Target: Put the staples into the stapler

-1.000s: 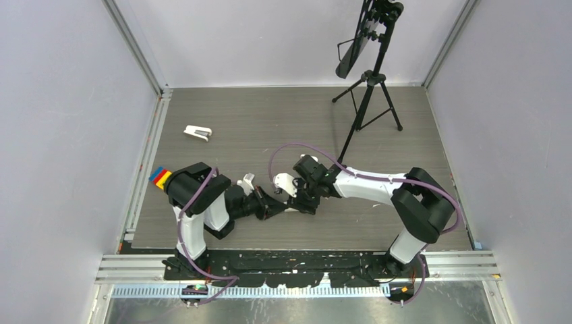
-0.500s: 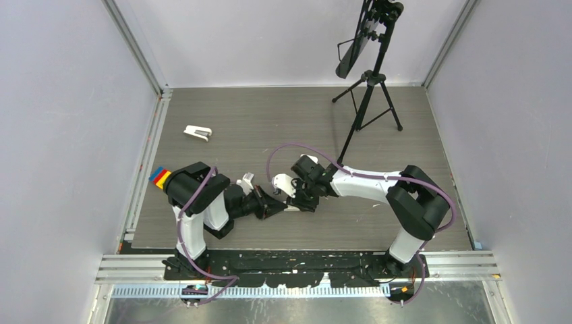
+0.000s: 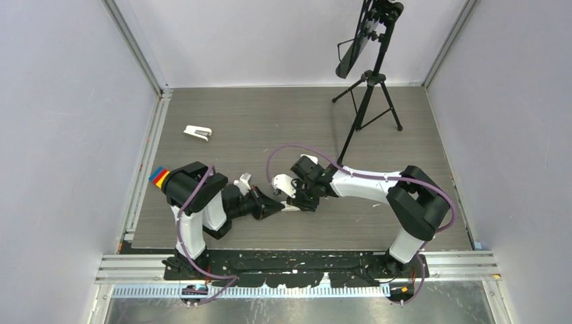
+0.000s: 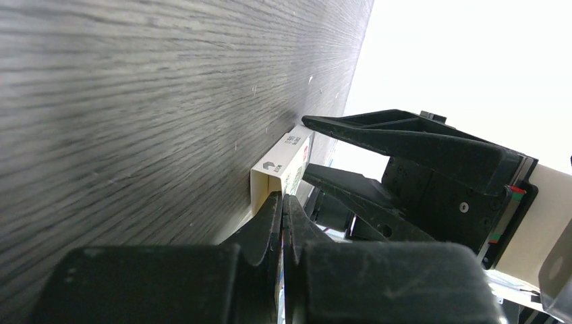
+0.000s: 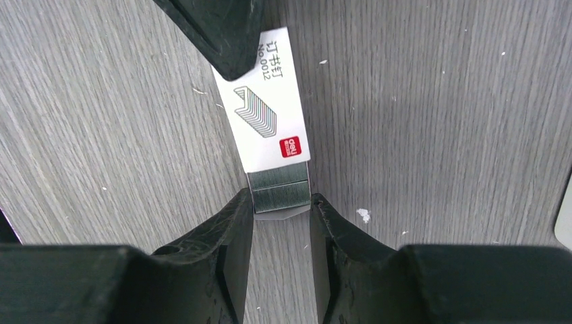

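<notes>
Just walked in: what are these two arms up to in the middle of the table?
They are opening a box of staples together. The left gripper is shut on one end of the small white staple box, which lies flat on the table. The right gripper pinches the tray of staples that sticks partway out of the other end. The silvery strips sit in that tray, none taken out yet.

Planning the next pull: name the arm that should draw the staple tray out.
Right. The right gripper clasps the grey tray protruding from the white box; the left gripper is shut on the box's far end, anchoring it.
</notes>
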You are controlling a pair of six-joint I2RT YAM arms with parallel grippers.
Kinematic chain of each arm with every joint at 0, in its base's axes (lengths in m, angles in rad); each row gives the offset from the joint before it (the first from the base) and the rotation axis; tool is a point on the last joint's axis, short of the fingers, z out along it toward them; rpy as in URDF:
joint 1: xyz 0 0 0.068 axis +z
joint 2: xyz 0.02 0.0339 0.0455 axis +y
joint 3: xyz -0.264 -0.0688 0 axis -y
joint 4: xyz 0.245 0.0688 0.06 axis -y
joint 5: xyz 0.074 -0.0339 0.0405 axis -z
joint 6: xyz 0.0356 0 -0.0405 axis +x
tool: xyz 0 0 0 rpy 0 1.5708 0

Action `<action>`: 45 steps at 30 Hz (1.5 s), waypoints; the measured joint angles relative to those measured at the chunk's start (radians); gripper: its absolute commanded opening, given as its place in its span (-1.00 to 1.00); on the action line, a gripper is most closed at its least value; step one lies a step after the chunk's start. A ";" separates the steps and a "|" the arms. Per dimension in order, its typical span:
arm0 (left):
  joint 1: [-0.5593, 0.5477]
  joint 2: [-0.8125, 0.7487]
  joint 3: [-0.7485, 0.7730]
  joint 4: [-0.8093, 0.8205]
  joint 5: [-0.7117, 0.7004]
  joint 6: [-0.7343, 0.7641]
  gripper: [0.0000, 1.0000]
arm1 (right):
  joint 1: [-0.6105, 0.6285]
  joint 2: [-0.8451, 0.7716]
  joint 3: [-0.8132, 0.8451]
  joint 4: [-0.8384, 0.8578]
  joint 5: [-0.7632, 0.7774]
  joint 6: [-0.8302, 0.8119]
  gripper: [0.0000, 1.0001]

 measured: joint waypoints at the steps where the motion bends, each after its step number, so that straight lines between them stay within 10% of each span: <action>1: 0.004 0.000 -0.002 0.000 0.003 0.000 -0.99 | 0.000 -0.001 0.000 -0.003 0.004 0.000 -0.43; 28: 0.058 -0.030 -0.023 -0.023 0.056 0.033 -0.88 | 0.001 -0.016 0.002 -0.069 0.078 0.000 -0.16; 45: 0.061 -0.266 0.002 -0.276 0.054 0.111 0.67 | 0.001 -0.140 0.005 -0.078 0.075 0.033 0.38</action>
